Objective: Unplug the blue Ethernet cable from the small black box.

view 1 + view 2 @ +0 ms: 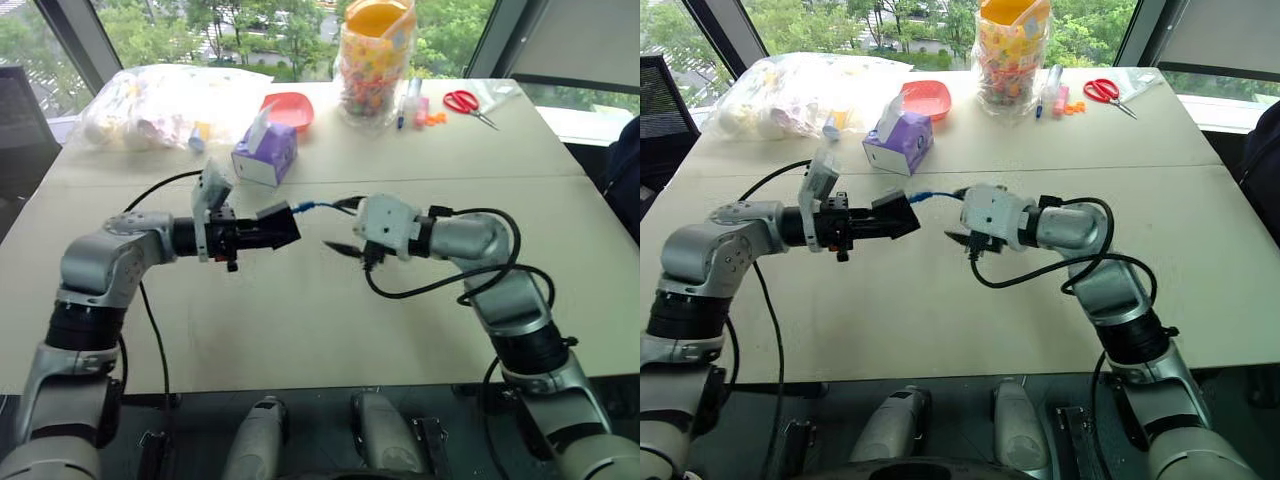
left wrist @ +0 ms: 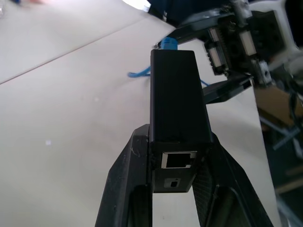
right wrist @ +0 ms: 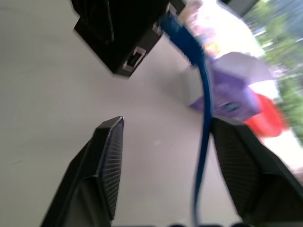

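Your left tool (image 1: 262, 232) is clamped on the small black box (image 1: 278, 224), held above the counter (image 1: 300, 320) with its long axis pointing toward your right tool (image 1: 340, 228). The blue Ethernet cable (image 1: 312, 207) runs from the box's far end between the right tool's spread fingers (image 3: 106, 161).

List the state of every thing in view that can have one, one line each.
small black box: held off the table, clamped in the left gripper.
blue Ethernet cable: still plugged into the box, running between the right gripper's fingers.
left gripper: shut on the box.
right gripper: open.
purple tissue box: open, tissue sticking out.
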